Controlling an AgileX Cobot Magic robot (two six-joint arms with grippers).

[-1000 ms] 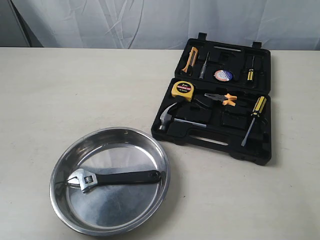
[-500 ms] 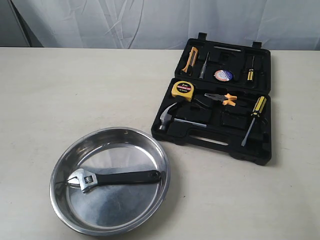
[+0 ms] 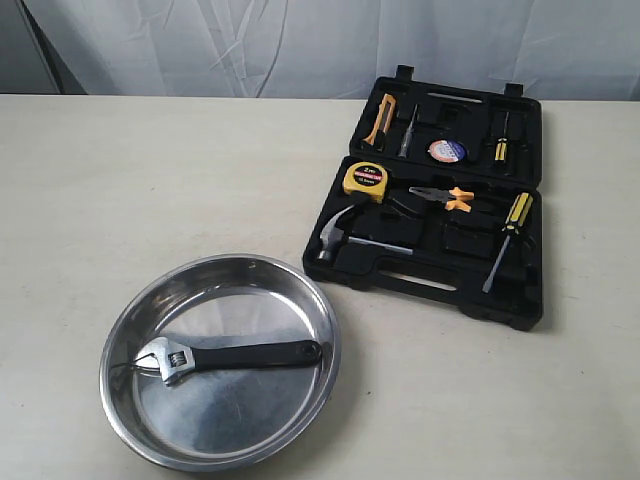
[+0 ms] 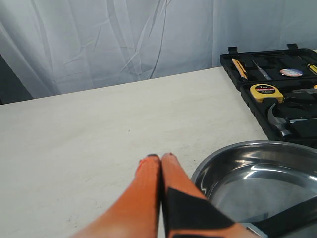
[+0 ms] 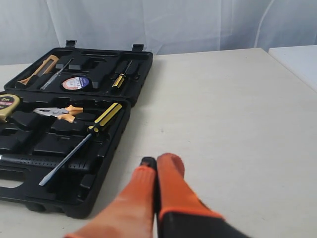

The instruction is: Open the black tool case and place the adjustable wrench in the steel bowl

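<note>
The left claw [image 4: 160, 157] is closed on nothing, held well above the counter and clear of the steel bowl [image 4: 210, 158]; a sideways swing would not knock the bowl. The adjustable wrench [image 3: 225, 357] lies inside the bowl, its long axis across it, head pointing away from the open black tool case [image 3: 520, 318], handle end at the rim. The right claw [image 5: 156, 161], closed and empty too, is held up clear of the case.
</note>
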